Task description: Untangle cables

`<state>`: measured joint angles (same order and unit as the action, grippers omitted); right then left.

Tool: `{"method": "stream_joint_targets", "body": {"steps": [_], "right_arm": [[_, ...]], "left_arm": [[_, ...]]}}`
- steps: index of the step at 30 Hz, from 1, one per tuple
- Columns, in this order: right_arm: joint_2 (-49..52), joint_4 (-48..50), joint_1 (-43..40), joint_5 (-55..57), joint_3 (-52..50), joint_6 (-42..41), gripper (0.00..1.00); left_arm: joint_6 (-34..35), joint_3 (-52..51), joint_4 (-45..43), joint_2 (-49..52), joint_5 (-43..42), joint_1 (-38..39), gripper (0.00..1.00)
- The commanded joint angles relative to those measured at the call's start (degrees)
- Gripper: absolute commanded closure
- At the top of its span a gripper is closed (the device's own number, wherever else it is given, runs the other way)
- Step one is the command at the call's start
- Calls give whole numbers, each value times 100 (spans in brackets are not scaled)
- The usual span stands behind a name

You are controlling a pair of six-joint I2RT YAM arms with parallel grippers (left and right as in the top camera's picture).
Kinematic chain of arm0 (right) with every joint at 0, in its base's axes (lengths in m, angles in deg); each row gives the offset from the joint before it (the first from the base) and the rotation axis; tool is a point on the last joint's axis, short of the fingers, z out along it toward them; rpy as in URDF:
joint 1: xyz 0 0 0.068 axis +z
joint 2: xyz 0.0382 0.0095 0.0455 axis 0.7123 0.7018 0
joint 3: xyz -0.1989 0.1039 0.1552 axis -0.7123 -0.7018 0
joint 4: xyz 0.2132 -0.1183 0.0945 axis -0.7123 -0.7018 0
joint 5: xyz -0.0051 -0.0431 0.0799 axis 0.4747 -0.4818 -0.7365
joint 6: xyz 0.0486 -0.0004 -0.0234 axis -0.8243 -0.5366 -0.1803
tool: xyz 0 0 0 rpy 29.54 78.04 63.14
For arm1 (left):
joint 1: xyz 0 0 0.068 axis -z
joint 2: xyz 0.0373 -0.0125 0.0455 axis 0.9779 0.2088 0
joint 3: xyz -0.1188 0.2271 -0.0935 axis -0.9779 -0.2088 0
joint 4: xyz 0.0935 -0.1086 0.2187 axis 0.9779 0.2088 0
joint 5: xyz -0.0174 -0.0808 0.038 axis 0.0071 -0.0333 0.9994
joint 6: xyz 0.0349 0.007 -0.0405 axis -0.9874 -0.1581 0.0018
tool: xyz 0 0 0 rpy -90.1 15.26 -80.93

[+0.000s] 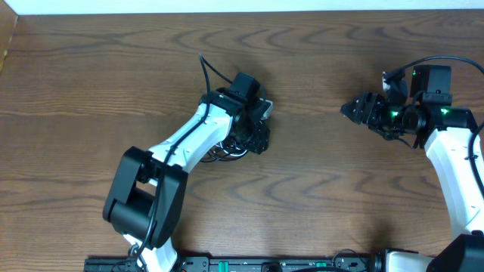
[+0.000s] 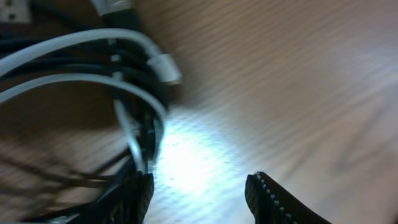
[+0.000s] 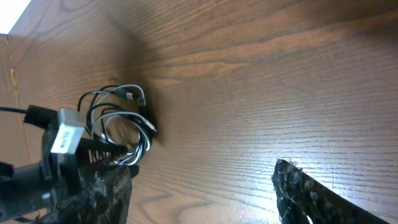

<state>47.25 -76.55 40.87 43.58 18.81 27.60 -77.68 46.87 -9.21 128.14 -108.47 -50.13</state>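
Note:
The cables lie in one tangled bundle (image 1: 226,153) on the wooden table, mostly hidden under my left wrist in the overhead view. In the left wrist view the white cable (image 2: 81,78) loops across the black cables (image 2: 93,193), and its white plug (image 2: 166,67) points right. My left gripper (image 2: 199,196) is open and low over the table, its left finger against the black cords; it also shows in the overhead view (image 1: 259,140). The right wrist view shows the bundle (image 3: 118,118) far off. My right gripper (image 3: 199,193) is open and empty, away at the right (image 1: 354,109).
Bare wooden table (image 1: 318,196) lies between the two arms. The left arm's own black cord (image 1: 208,72) arcs up behind its wrist. The table's far edge (image 1: 242,12) runs along the top.

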Motion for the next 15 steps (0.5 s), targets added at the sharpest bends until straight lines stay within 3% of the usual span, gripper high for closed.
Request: {"method": "stream_joint_targets", "body": {"steps": [1, 15], "right_arm": [[28, -22, -22, 59, 59, 131, 31], [31, -44, -22, 66, 59, 175, 30]], "left_arm": [[-63, -9, -20, 90, 881, -7, 48], [-92, -13, -415, 564, 1163, -4, 48]]}}
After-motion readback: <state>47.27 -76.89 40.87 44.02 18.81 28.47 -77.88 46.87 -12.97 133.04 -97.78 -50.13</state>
